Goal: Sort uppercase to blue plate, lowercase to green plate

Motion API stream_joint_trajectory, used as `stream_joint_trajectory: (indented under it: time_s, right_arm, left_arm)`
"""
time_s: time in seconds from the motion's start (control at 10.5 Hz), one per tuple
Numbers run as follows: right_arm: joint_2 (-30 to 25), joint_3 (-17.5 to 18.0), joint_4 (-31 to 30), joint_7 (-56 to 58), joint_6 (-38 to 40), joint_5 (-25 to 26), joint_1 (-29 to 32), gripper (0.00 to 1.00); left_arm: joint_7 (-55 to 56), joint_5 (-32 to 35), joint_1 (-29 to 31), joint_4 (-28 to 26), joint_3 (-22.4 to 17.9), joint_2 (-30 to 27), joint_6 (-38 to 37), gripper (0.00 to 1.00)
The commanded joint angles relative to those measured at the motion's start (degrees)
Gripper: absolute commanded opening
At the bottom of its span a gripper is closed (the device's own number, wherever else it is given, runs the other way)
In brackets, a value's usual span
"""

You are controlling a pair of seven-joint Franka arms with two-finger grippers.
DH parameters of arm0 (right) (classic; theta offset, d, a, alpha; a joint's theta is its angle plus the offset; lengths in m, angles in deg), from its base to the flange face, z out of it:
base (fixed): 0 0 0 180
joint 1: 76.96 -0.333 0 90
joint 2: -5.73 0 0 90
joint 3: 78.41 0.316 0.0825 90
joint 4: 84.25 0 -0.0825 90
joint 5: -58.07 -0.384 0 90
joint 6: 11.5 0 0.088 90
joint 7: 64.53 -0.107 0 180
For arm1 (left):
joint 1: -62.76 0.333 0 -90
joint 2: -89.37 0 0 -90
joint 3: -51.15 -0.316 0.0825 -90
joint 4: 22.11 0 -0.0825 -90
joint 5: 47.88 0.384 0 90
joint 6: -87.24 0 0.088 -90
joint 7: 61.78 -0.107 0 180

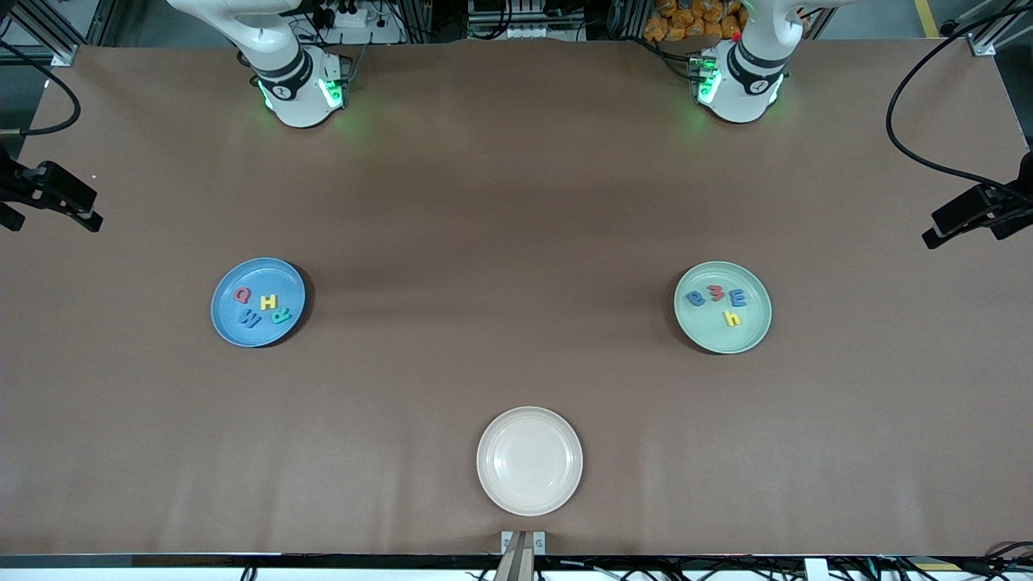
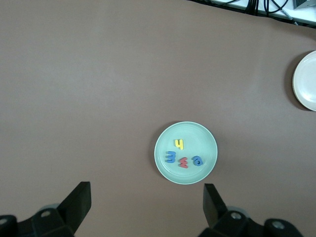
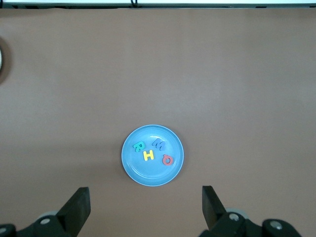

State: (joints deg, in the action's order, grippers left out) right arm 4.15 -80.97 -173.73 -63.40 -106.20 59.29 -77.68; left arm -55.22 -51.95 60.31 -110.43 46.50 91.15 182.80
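Sorting looks finished: keep left gripper [image 2: 143, 207] over green plate [image 2: 163, 165], right gripper [image 3: 143, 207] over blue plate [image 3: 129, 168], both spread wide, empty.

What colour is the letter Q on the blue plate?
Red. The Q shows best in the right wrist view, on the blue plate.

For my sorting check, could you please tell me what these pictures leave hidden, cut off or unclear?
- Both arms' upper links and hands: cut off by the top and side edges of the front view.
- Left gripper, right gripper: open, but only the fingers show; the wrist views' bottom edge cuts the rest.
- Cream-white plate: cut by the left wrist view's edge.
- Blue E-shaped letter on the green plate: too small to tell its case.
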Motion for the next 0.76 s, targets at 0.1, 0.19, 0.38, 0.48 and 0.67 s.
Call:
stream_joint_trajectory:
  time_s: [0.1,0.19,0.38,0.48,0.67]
  right_arm:
    - [-0.97,0.36,-0.25,-0.51,-0.22,-0.79,0.28,1.00]
    - [-0.88,0.36,-0.34,-0.51,-0.13,-0.79,0.28,1.00]
    - [-0.88,0.27,-0.34,-0.51,-0.04,-0.79,0.28,1.00]
    - [-0.88,0.27,-0.34,-0.51,-0.04,-0.79,0.28,1.00]
    - [-0.88,0.36,-0.43,-0.51,-0.13,-0.70,0.28,1.00]
  left_arm:
    - [-1.73,-1.20,-0.01,1.04,-0.19,0.51,-1.25,1.00]
    - [-1.38,-1.29,-0.19,1.13,-0.19,0.33,-1.25,1.00]
    - [-1.47,-1.38,-0.27,1.22,-0.10,0.42,-2.39,1.00]
    - [-1.38,-1.20,-0.36,1.31,0.51,0.25,-2.56,1.00]
    - [-1.38,-0.94,-0.01,1.39,1.92,-0.02,-2.91,1.00]
